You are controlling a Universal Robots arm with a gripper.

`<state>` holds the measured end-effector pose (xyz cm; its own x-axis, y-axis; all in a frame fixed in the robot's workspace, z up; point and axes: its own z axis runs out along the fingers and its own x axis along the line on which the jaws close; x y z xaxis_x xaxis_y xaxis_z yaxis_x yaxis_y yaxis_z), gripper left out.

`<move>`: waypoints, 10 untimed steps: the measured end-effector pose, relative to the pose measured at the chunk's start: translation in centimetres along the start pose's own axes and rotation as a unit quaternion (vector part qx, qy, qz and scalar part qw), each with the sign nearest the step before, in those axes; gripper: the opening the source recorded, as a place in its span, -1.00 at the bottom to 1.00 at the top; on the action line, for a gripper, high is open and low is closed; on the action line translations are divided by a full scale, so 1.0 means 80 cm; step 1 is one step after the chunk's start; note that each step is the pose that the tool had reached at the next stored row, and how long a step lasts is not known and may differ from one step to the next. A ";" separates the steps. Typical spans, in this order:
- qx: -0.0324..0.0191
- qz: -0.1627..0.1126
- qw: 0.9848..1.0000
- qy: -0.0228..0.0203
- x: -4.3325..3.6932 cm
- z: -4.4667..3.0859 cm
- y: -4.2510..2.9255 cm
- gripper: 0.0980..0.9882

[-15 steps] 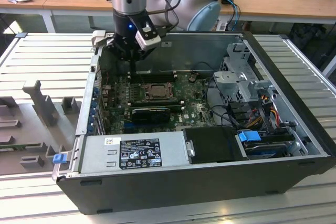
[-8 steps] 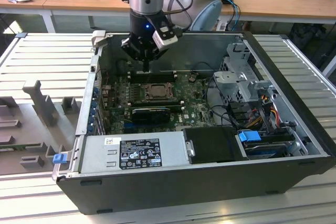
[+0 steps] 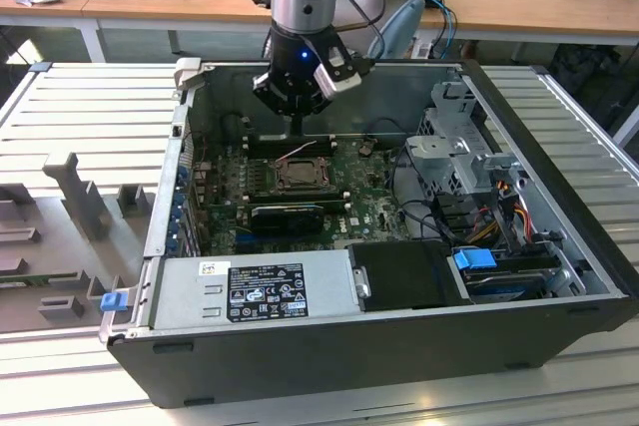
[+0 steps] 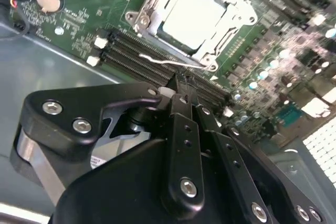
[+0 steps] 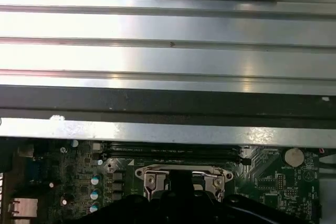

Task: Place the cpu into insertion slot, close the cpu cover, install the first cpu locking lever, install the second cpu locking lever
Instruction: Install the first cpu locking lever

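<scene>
Already the cpu (image 4: 194, 17) sits in the insertion slot (image 4: 137, 20) on the green motherboard (image 3: 371, 209), with the cpu cover (image 4: 157, 24) apparently lying flat around it. One thin wire locking lever (image 4: 176, 62) stands loose along the socket's edge. Just above that lever hangs the pincer (image 3: 297, 130), fingers drawn together with nothing between them. The board lies inside an open computer case (image 3: 349, 356) on the ridged aluminium table (image 3: 90, 107), with the grey power supply (image 3: 260, 291) along the case's opposite wall.
</scene>
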<state>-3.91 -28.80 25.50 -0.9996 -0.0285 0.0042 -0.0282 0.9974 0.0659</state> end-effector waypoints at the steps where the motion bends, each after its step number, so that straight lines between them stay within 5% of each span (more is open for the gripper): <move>1: -0.001 0.000 1.000 0.000 0.000 0.0035 -0.0004 -0.98; 7: -0.004 0.000 1.000 0.000 0.000 0.0243 -0.0018 -0.98; 10: -0.005 -0.001 1.000 0.000 -0.002 0.0274 -0.0021 -0.98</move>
<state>-3.78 -28.83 23.30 -0.9995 -0.0300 0.0041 -0.0296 0.9967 0.0757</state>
